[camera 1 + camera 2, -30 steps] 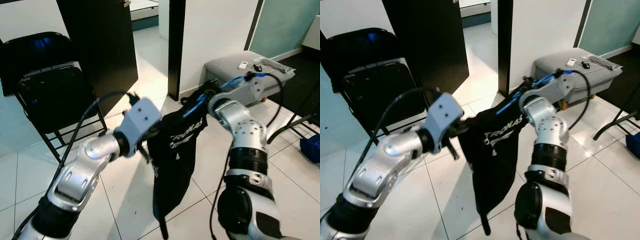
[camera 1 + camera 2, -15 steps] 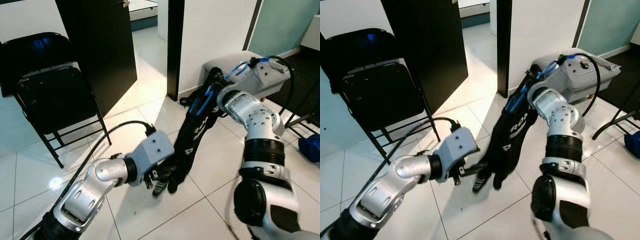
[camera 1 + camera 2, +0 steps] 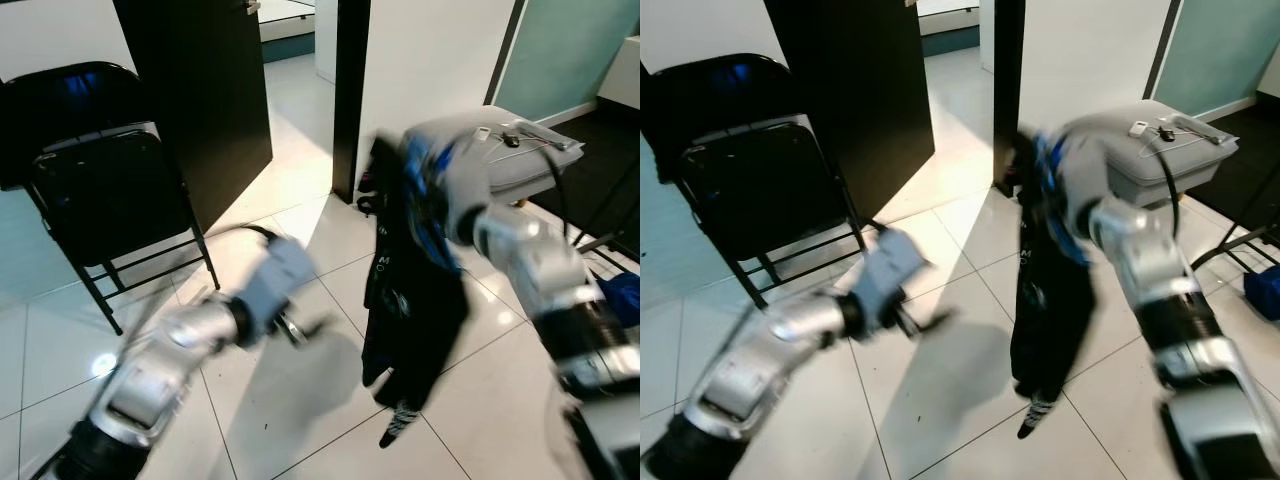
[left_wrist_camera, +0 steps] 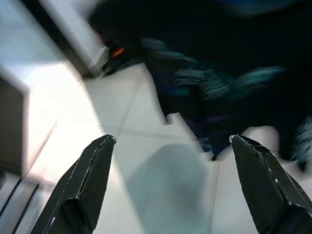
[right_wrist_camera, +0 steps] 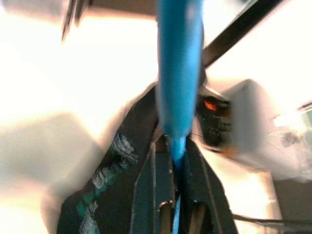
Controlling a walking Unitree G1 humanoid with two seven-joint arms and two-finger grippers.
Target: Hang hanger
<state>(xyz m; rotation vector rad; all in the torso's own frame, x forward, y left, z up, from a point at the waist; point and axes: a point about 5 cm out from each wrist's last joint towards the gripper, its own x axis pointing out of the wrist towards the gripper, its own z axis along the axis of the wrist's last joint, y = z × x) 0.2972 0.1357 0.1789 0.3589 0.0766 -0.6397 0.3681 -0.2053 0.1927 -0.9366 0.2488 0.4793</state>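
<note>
A black garment (image 3: 415,300) with pale lettering hangs from a blue hanger (image 5: 179,73) above the white tile floor. My right gripper (image 5: 176,146) is shut on the hanger's blue bar, and the arm is blurred with motion beside the white wall. The left gripper (image 3: 300,328) is low and to the left of the garment, apart from it. In the left wrist view the left gripper (image 4: 173,141) is open with nothing between its fingers, and the garment (image 4: 219,78) lies beyond the tips.
A black folding chair (image 3: 100,190) stands at the left before a dark door panel (image 3: 200,90). A grey padded stool (image 3: 520,150) with small items is at the right, near a black post (image 3: 350,90). A blue object (image 3: 625,295) sits at the right edge.
My right arm has swung the hanger, and the garment now hangs straight and further right. The left gripper has dropped a little and is now apart from the garment's lower end.
</note>
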